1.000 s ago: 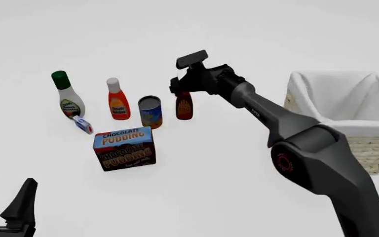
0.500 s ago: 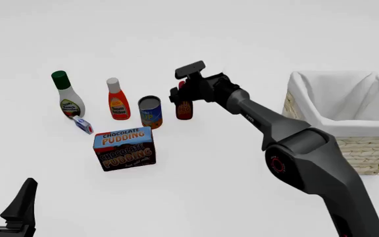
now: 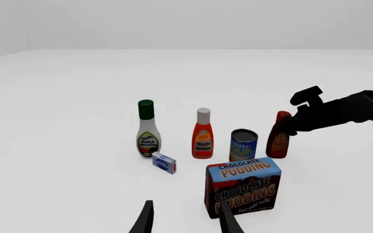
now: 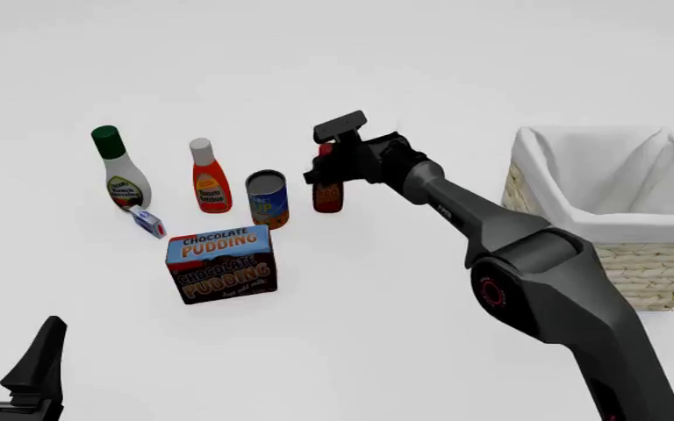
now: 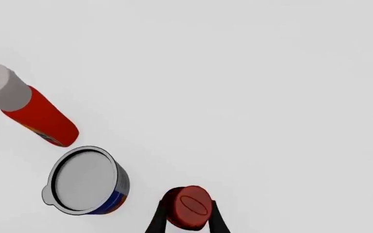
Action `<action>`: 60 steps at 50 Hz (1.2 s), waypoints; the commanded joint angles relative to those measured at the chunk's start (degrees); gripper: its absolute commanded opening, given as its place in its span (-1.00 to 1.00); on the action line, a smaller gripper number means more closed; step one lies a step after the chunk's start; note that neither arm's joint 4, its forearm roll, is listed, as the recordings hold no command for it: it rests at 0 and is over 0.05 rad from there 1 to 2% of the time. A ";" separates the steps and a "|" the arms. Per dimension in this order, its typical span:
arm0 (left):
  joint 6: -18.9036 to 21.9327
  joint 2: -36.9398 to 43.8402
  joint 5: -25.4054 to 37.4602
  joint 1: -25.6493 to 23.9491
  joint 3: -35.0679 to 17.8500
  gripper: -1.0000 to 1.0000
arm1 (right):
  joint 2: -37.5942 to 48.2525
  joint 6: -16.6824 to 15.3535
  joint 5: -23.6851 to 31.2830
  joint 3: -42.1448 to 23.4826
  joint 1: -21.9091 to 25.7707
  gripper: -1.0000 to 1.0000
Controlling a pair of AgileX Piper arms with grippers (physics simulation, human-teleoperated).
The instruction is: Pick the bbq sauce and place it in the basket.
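With the right gripper point(image 5: 188, 224) jaws apparently clamped on the sauce point(image 4: 327, 191) cap, lift straight up, clear of the can point(image 4: 267, 198).

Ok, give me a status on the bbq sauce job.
Done: the right gripper has come down over the bbq sauce, fingers either side of its red cap. In hand: the grasp; whether the fingers are pressing yet is unclear, and the bottle looks to be on the table beside the can. Left: lift it, carry it to the basket, release. The left gripper is idle, open.
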 commanded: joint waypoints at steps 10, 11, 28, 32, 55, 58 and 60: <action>0.00 0.00 0.00 0.00 0.00 1.00 | -0.49 0.18 -0.64 1.62 0.19 -1.00; 0.00 0.00 0.00 0.00 0.00 1.00 | -0.84 0.16 -0.73 1.87 0.23 -1.00; 0.00 0.00 0.00 0.00 0.00 1.00 | -7.32 -1.20 -1.75 7.02 -0.20 -1.00; 0.00 0.00 0.00 0.00 0.00 1.00 | -8.66 -1.46 -1.98 8.13 -0.38 -1.00; 0.00 0.00 0.00 0.00 0.00 1.00 | -21.09 -4.22 -2.18 17.82 -1.97 -1.00; 0.00 0.00 0.00 0.00 0.00 1.00 | -23.09 -4.42 -2.31 19.60 -1.97 -1.00; 0.00 0.00 0.00 0.00 0.00 1.00 | -24.27 -4.61 -2.30 20.55 -1.89 -1.00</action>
